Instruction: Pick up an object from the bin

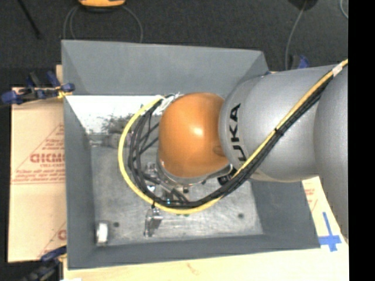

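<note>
the one relation that matters here is between the fingers (153, 221) and the small white thing (101, 233): the white thing lies toward the left of the camera view from the fingers and a little lower in the picture, clearly apart from them, with bare floor between. it sits on the floor of the grey bin (164, 69), in the near left corner, close beside the left wall. it looks like a short blocky piece, a bit taller than wide in this view, but it is too small to say surely how its long axis runs. the fingers hang low over the middle of the floor, under the orange cover (190, 134) and the loop of cables (126, 157) of the wrist. if they are spread or pressed together i cannot tell, and i see nothing between them. there is only one arm, reaching in from the right, so in my judgement it must carry the fingers leftward and toward the near wall to come over the white thing. besides it, the bin holds only a few dark specks (240, 216).
</note>
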Robot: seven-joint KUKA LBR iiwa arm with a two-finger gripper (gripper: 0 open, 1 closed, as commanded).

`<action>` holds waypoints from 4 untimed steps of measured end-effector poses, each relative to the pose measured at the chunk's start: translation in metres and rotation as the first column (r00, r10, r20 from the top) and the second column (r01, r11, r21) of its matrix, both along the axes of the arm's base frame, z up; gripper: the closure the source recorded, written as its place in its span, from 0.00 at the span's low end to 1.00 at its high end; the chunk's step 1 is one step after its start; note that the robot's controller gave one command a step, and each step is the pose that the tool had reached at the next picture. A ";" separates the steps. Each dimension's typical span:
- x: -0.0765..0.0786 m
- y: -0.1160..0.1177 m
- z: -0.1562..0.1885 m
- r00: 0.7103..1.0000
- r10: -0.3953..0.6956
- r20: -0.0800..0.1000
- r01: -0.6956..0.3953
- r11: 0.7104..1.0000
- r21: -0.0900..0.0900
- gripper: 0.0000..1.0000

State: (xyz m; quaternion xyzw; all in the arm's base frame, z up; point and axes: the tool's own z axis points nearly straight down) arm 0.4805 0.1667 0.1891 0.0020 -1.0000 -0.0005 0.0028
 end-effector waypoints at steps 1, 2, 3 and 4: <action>0.066 -0.091 -0.021 0.969 0.248 0.010 -0.248 0.969 -0.006 0.00; 0.107 -0.039 -0.117 0.985 0.171 0.016 -0.171 0.985 0.001 0.00; 0.109 -0.038 -0.113 0.986 0.166 0.021 -0.166 0.986 0.004 1.00; 0.106 -0.040 -0.027 0.999 0.050 0.017 -0.050 0.999 0.002 1.00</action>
